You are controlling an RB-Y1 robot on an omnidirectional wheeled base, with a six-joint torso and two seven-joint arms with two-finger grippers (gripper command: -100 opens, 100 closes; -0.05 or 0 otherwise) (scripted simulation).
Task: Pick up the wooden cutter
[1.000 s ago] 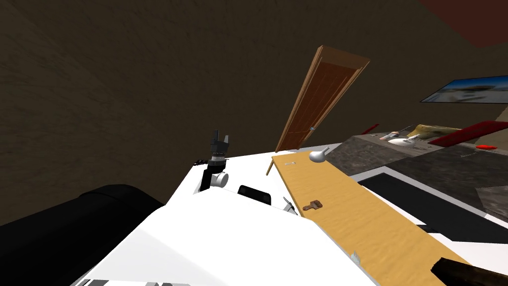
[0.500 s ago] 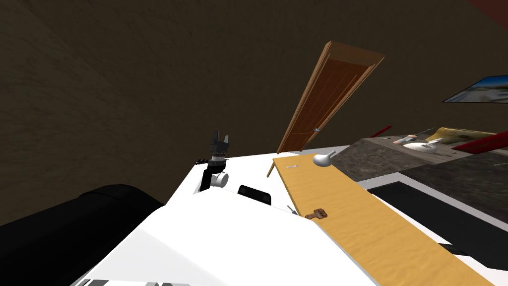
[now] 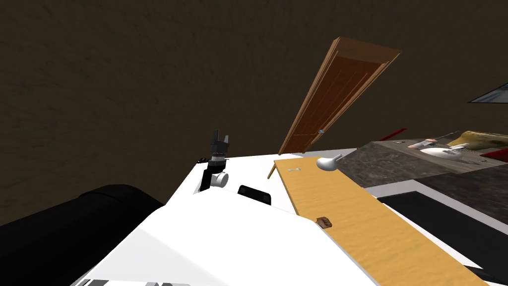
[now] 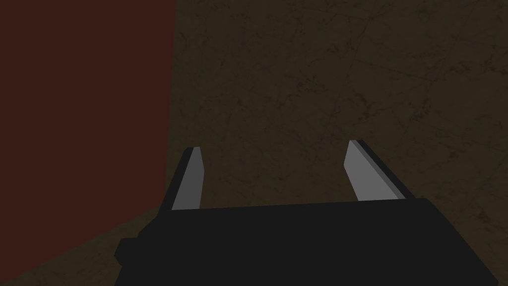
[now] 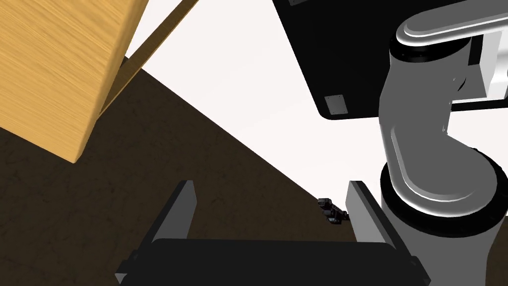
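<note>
1. Two grippers, both with fingers spread and holding nothing: the left gripper (image 4: 273, 146) is raised ahead of the torso, and the right gripper (image 5: 270, 186) points past a corner of the wooden table (image 5: 54, 74).
2. Small brown cutter (image 3: 323, 222) lies on the table at the edge nearest the robot, apart from both grippers.
3. Grey rounded utensil (image 3: 327, 163) sits near the table's far end.

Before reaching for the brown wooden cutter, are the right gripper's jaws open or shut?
Open: the right gripper has its two light grey jaws far apart, holding nothing.
</note>
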